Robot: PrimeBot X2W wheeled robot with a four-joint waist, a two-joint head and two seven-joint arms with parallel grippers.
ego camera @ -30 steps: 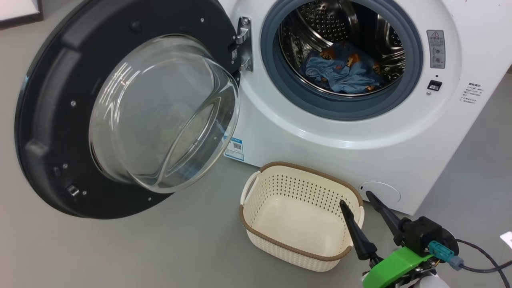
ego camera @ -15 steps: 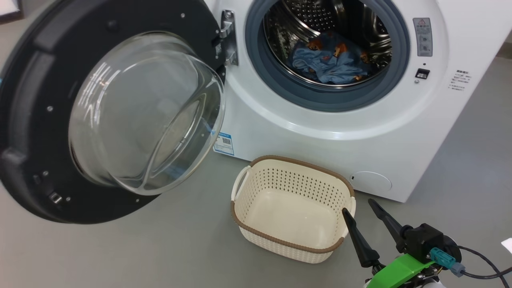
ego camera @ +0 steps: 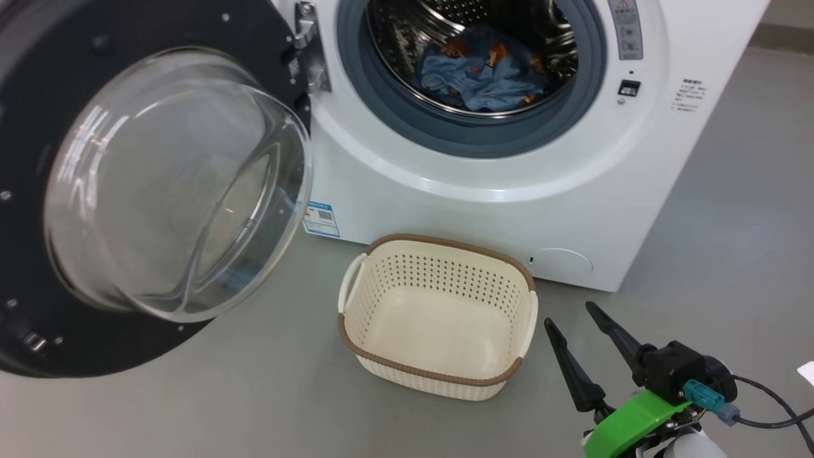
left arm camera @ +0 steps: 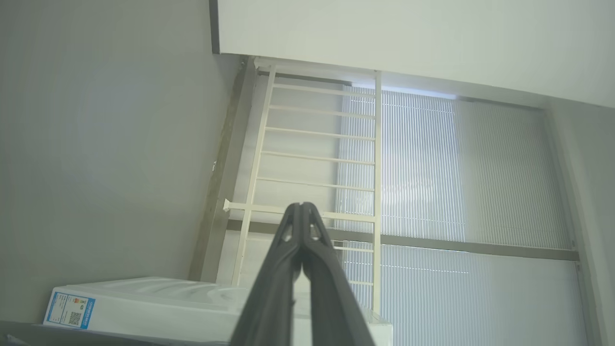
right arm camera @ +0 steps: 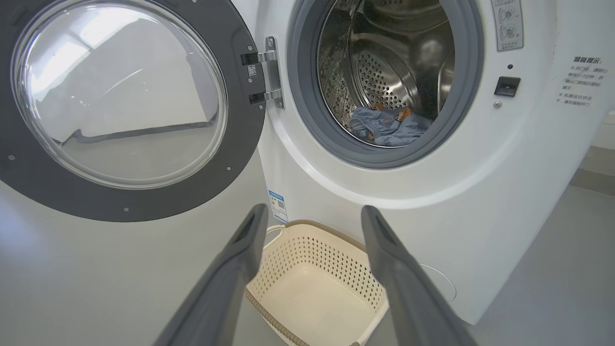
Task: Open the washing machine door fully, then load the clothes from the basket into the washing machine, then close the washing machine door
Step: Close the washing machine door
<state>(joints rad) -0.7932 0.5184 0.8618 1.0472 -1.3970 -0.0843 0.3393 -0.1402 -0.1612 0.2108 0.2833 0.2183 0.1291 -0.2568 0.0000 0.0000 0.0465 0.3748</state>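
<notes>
head view has shifted, probably robot itself moved: basket [ego camera: 445,242] empty on the floor before the washing machine [ego camera: 483,210], clothes [ego camera: 483,73] in its drum, right gripper [ego camera: 567,313] wide, left gripper [left arm camera: 301,206] pinched shut; washing machine door [ego camera: 159,25] awaits closing.

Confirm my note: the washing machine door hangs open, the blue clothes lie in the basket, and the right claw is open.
One error: the clothes lie inside the washing machine, and the basket is empty, as the head view shows. The door does hang open and the right claw is open.
</notes>
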